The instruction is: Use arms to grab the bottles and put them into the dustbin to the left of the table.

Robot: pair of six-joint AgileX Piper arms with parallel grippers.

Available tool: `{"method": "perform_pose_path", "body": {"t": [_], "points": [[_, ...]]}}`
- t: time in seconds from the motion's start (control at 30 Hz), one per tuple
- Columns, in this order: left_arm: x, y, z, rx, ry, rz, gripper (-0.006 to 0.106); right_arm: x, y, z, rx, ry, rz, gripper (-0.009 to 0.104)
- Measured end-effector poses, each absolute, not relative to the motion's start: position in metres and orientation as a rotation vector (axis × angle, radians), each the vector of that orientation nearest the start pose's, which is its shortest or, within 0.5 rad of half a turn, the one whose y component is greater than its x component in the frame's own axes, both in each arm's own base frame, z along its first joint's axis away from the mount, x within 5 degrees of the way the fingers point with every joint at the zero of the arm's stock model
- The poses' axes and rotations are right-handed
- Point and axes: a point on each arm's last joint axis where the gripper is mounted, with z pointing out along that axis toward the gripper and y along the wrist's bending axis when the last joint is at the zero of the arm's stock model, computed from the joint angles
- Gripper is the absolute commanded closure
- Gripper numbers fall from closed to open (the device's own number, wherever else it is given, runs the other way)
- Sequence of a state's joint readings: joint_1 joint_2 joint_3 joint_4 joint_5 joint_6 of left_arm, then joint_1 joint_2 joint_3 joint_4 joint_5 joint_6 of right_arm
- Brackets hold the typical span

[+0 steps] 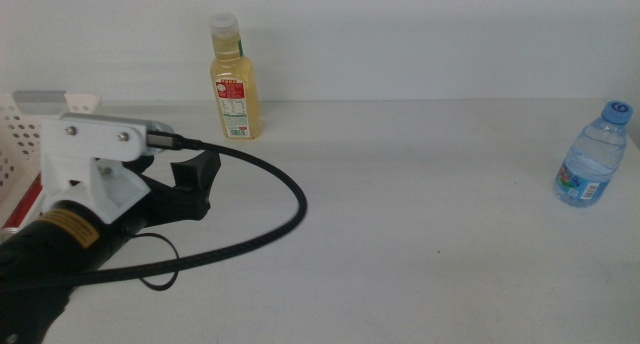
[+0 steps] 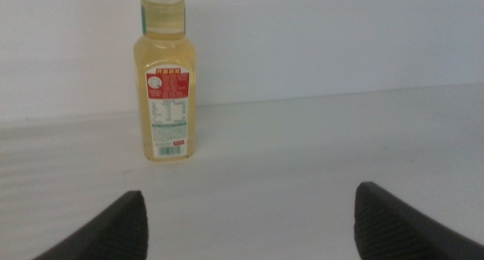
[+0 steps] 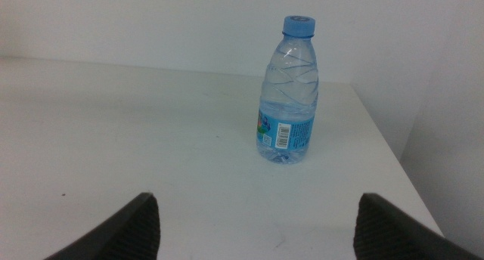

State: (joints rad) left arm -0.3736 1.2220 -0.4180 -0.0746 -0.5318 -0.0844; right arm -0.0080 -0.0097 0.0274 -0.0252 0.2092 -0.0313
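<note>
While its jaws gape, the left gripper (image 2: 249,222) faces the yellow-liquid bottle (image 2: 167,94) (upright, well apart).

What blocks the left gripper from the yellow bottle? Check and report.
Nothing visible. The left gripper is open and faces the yellow bottle, which stands upright near the table's far edge. Only bare tabletop lies between them. The gripper's own cable loops off to the side, out of that path.
</note>
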Motion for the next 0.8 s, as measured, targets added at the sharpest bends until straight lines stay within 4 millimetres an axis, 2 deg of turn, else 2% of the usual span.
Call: {"method": "perform_pose_path", "body": {"t": [0.2, 0.4, 0.8], "points": [[0.241, -0.090, 0.225, 0.223, 1.775, -0.288, 0.012, 0.056, -0.001, 0.185, -0.037, 1.710, -0.052, 0.028], [0.283, -0.104, 0.221, 0.253, 1.776, -0.248, 0.012, 0.056, -0.001, 0.185, -0.037, 1.710, -0.052, 0.028], [0.369, -0.105, 0.196, 0.174, 1.797, -0.202, 0.012, 0.056, -0.001, 0.185, -0.037, 1.710, -0.052, 0.028]]}}
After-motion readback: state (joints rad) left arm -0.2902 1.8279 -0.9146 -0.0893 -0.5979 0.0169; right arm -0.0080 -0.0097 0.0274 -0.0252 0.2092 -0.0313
